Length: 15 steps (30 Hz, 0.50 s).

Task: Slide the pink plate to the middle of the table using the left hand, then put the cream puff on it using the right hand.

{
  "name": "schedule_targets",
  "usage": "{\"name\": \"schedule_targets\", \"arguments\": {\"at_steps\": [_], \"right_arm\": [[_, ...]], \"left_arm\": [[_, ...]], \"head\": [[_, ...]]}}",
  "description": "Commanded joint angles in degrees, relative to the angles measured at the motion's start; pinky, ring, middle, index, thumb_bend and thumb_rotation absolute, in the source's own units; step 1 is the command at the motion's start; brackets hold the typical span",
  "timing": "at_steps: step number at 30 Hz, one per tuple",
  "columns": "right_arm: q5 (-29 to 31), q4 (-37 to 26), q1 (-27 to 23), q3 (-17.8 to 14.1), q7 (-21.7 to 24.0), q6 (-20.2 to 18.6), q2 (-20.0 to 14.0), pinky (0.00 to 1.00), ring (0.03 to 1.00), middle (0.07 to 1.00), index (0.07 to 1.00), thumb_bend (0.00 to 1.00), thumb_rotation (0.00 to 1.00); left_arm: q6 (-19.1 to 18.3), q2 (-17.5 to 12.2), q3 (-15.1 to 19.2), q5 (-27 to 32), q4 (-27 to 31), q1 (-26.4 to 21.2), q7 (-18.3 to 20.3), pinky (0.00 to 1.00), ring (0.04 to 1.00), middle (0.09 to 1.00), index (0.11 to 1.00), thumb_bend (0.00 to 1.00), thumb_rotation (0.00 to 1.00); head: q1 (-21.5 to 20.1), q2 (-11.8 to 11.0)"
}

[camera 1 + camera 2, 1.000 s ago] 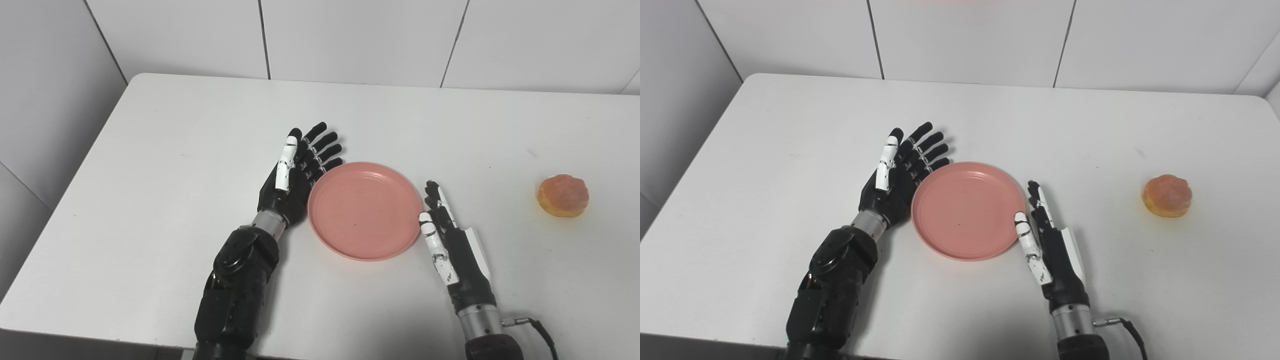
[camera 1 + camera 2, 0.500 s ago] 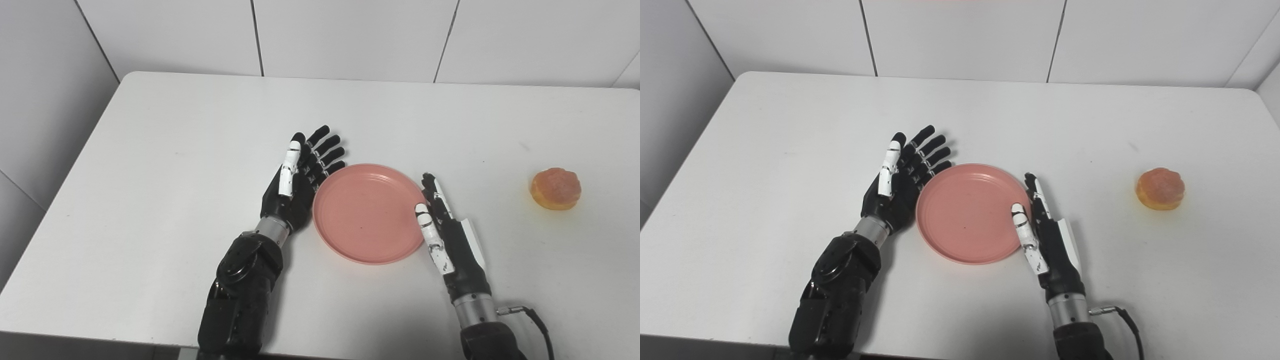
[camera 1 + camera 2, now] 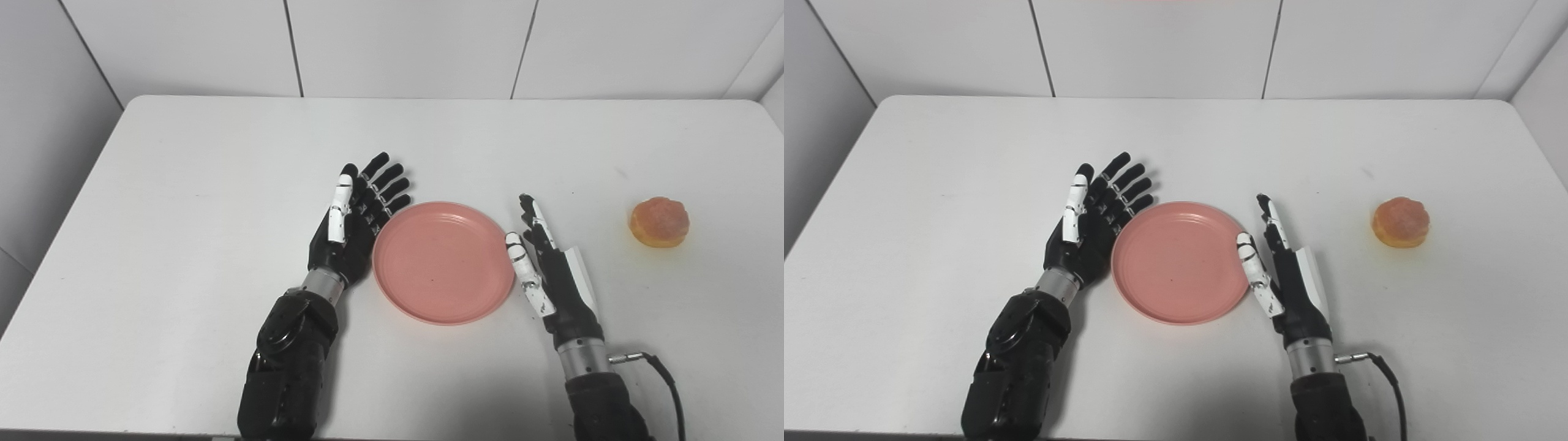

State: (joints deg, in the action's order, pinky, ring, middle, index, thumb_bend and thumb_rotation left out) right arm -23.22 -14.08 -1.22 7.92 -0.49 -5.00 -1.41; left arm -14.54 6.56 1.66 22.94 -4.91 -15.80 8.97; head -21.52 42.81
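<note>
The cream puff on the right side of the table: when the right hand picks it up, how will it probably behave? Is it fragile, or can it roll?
The cream puff looks rounded and puffy, so it is probably light and soft; a firm squeeze from the right hand could dent it. It appears to sit on a flatter base, so rolling seems unlikely. Its glossy top might be slightly sticky.

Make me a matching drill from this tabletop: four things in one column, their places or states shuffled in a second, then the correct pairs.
Things:
1. pink plate
2. cream puff
3. left hand
4. right hand

Places or states:
A. alone near the table's right edge, untouched
B. open, fingers spread, at the plate's left rim
C. between the two hands, empty
D. open, fingers straight, edge-on beside the plate's right rim

Pairs: 1-C, 2-A, 3-B, 4-D
</note>
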Motion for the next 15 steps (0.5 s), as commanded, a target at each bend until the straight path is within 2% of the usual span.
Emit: {"name": "schedule_targets", "arguments": {"at_steps": [1,3,4,10,15], "right_arm": [[-2.28,-3.12,-2.2,-0.11,-0.59,0.41,-0.89,0.92,0.954,0.968,0.971,0.36,1.0],[-3.34,-3.92,-2.91,-0.61,-0.74,-0.24,-1.28,0.9,0.94,0.958,0.96,0.39,0.99],[-3.77,-4.31,-3.16,-0.84,-0.77,-0.64,-1.34,0.91,0.937,0.953,0.961,0.42,0.95],[-8.62,-6.9,-5.03,-1.99,-0.57,-2.06,-2.81,0.88,0.927,0.948,0.959,0.44,0.89],[-10.46,-7.88,-6.19,-3.03,-0.69,-2.69,-3.69,0.88,0.923,0.948,0.939,0.47,0.82]], "left_arm": [[-1.29,-0.93,0.94,0.27,-2.45,0.77,-0.26,0.85,0.869,0.875,0.869,0.42,1.0],[-1.27,-1.17,1.49,0.63,-3.12,0.55,0.04,0.86,0.868,0.876,0.869,0.43,1.0],[-1.31,-1.24,1.74,0.8,-3.38,0.46,0.18,0.85,0.865,0.872,0.867,0.42,1.0],[-1.13,-2.18,3.3,2.09,-5.2,0.1,2.05,0.86,0.874,0.883,0.877,0.42,1.0],[-0.07,-2.97,4.31,3.35,-7.93,-0.62,3.63,0.85,0.87,0.881,0.874,0.42,1.0]], "head": [[-1.76,-0.3],[-3.26,-0.69],[-3.26,-0.69],[-9.27,-2.51],[-11.6,-3.47]]}}
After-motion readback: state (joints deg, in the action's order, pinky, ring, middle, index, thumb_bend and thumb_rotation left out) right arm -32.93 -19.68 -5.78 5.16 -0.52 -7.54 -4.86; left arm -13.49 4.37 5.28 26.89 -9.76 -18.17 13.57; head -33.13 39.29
